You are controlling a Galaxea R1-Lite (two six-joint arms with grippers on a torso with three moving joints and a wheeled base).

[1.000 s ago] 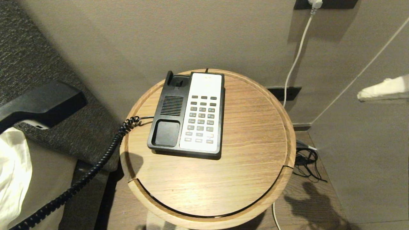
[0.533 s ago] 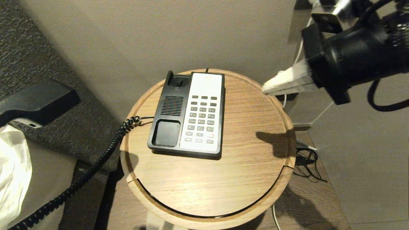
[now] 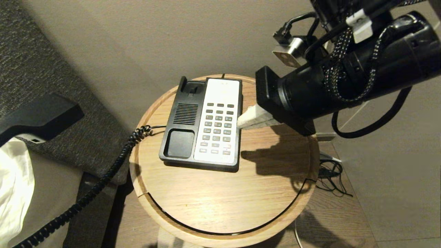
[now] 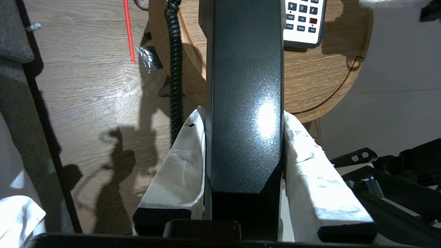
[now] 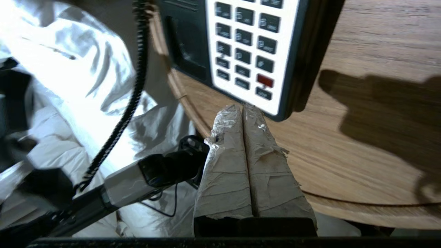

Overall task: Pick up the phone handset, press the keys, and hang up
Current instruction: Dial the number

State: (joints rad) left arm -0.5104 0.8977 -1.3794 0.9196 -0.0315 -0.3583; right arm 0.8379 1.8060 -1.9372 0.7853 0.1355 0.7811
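Observation:
The black phone handset [image 3: 38,117] is held off the table at the far left. My left gripper [image 4: 243,119] is shut on it, white-wrapped fingers [image 4: 175,165] pressed on both sides of the handset [image 4: 246,103]. Its coiled cord [image 3: 103,179] runs to the phone base [image 3: 182,120]. The keys [image 3: 217,129] sit on the white faceplate, also in the right wrist view [image 5: 246,51]. My right gripper [image 3: 240,122] is shut and empty. Its tip [image 5: 242,107] hovers beside the right edge of the keypad.
The phone stands on a round wooden table [image 3: 275,172] with a raised rim. A dark upholstered headboard [image 3: 34,62] and white bedding [image 3: 13,179] lie to the left. Wall sockets and cables [image 3: 330,172] are to the right.
My right arm has swung in from the far right toward the left and lower, its tip now at the keypad's right edge. The handset at the left has shifted slightly.

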